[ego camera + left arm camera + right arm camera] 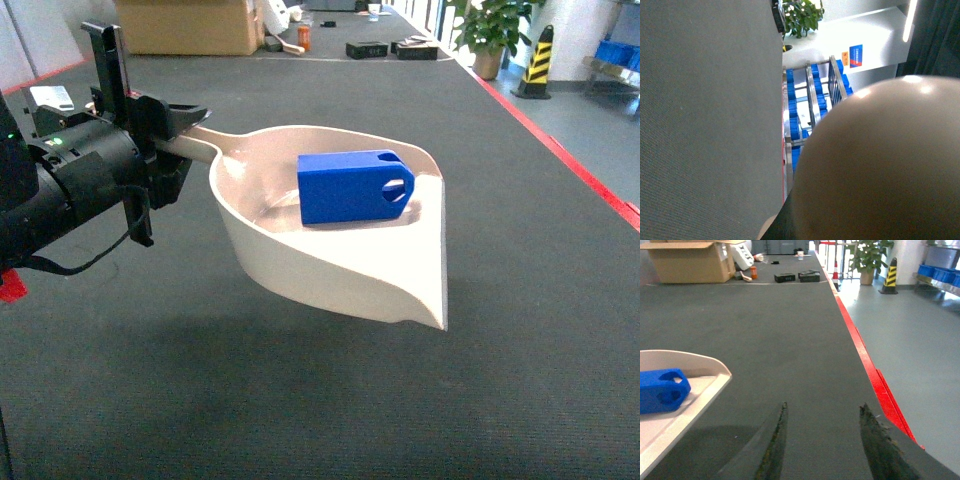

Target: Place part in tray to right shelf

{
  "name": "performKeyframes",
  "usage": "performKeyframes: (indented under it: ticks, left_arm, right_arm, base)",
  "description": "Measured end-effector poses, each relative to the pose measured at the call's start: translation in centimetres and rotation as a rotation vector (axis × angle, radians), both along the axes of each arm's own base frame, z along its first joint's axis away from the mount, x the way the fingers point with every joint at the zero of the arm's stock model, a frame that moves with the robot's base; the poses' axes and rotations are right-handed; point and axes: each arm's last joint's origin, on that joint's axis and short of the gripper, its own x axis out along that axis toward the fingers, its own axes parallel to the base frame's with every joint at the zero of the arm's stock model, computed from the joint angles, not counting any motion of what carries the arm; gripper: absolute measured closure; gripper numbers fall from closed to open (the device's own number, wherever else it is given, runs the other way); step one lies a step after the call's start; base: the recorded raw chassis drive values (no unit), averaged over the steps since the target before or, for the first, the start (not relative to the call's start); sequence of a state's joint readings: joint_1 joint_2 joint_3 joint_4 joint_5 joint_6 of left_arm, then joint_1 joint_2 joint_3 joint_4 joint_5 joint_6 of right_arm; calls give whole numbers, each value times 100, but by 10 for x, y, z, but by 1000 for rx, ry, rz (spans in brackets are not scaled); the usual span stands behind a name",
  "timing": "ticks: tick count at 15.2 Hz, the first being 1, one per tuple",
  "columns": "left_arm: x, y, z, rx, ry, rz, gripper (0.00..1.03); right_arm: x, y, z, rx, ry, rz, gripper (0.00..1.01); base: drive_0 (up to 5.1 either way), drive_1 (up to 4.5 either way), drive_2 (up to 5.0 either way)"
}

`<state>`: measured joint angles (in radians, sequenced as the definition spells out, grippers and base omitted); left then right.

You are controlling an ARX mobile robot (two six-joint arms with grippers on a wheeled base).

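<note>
Tray point(330, 270) with part point(352, 186) is held clamped by left hand point(165, 125), right hand point(822, 440) apart; shelf must be reached next

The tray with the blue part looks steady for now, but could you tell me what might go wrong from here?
1. The part lies loose in the tray, near the open front lip; any forward tilt could slide it out.
2. The left claw holds only the handle end, so the tray might sag or twist.
</note>
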<state>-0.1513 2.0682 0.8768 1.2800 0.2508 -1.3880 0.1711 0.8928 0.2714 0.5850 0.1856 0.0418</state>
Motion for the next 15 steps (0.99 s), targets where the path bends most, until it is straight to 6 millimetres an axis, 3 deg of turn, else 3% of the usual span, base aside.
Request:
performKeyframes:
  ticks: [1, 4, 8, 11, 13, 15]
  left_arm:
    - [0, 0, 0, 1, 0, -1, 89]
    - [0, 0, 0, 1, 0, 2, 89]
    - [0, 0, 0, 0, 0, -1, 89]
    - [0, 0, 0, 0, 0, -1, 89]
    - [0, 0, 0, 0, 1, -2, 89]
    - [0, 0, 0, 0, 0, -1, 89]
  right_arm:
    - [-10, -4, -1, -14, -39, 18, 73]
    - [-26, -13, -19, -32, -19, 8, 99]
    - [-39, -27, -25, -33, -35, 5, 99]
    - [-48, -26, -33, -33, -23, 15, 99]
    - [-49, -26, -33, -33, -36, 15, 86]
    - [-49, -26, -33, -33, -32, 15, 66]
  base:
    - [0, 0, 0]
    - [0, 0, 0]
    - [0, 0, 0]
    - [0, 0, 0]
    - [0, 0, 0]
    - [0, 0, 0]
